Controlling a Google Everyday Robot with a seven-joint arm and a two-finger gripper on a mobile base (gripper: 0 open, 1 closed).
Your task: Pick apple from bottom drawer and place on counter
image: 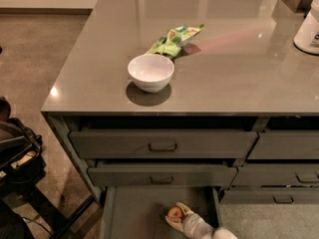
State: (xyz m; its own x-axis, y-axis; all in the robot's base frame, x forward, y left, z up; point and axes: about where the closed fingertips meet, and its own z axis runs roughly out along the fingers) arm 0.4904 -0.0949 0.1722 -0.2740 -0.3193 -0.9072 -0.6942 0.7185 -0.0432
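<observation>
Nearest, far below the white bowl (150, 72) and a little to its right, the gripper (175, 214) sits inside the bottom drawer (133, 214), reaching in from the lower edge on a pale arm (200, 227). Its two light fingers are narrowed around the apple (173, 212), one above and right of the fruit, one below and left, both touching it. The apple shows red-orange between them, low over the drawer's flat grey floor; whether it rests on that floor cannot be told. The drawer is pulled out, straight down from the bowl, its thin side walls at either edge.

Below and far left of the bowl, some black equipment (16, 153) stands on the brown floor (30, 49).

Above the open drawer and nearer the bowl, a middle drawer front (199, 176) and then a top drawer front (209, 143) each carry a slim bar handle. Further drawer fronts (284, 146) lie below and right of the bowl.

The bowl itself stands upright on the counter (239, 73), near the front edge. Just behind the bowl and slightly right lies a green snack packet (173, 40), its near end close to the bowl's rim. Far right of the bowl and further back, a white container (309, 31) stands at the counter's right side, cut off by the frame
</observation>
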